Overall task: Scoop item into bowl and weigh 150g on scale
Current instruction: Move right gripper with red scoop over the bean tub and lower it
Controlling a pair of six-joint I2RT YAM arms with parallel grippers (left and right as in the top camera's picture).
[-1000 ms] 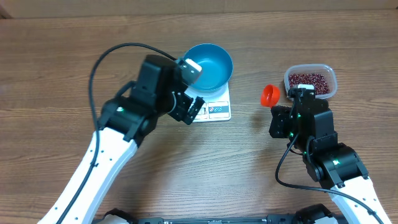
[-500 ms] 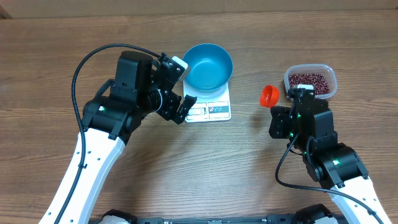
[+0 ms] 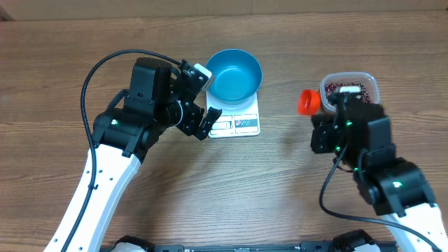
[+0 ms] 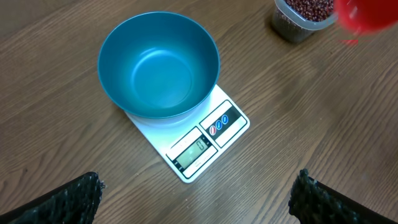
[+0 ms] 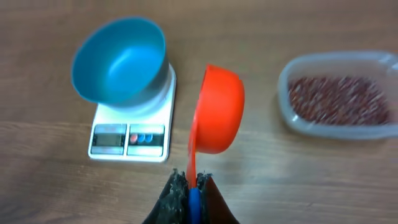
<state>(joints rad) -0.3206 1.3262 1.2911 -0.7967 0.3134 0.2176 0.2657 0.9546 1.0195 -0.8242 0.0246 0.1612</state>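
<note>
The blue bowl (image 3: 234, 73) stands empty on the white scale (image 3: 241, 124). My left gripper (image 3: 208, 98) hovers open just left of the scale, its fingers (image 4: 74, 199) wide apart over bare wood. The beans (image 3: 348, 89) lie in a clear plastic tub (image 3: 372, 84) at the right. My right gripper (image 3: 329, 105) is shut on the handle of an orange-red scoop (image 3: 309, 102), held just left of the tub. The right wrist view shows the scoop (image 5: 219, 112) between the bowl (image 5: 118, 59) and the beans (image 5: 339, 99), with no beans showing in it.
The scale's display and buttons (image 4: 205, 140) face the near side of the table. The left arm's black cable (image 3: 105, 66) loops over the wood at the left. Wood surface lies between the scale and the tub (image 5: 339, 124).
The left gripper drew back left from the bowl's rim, then held still. The right arm moved away from me and slightly right, carrying the scoop closer to the tub.
</note>
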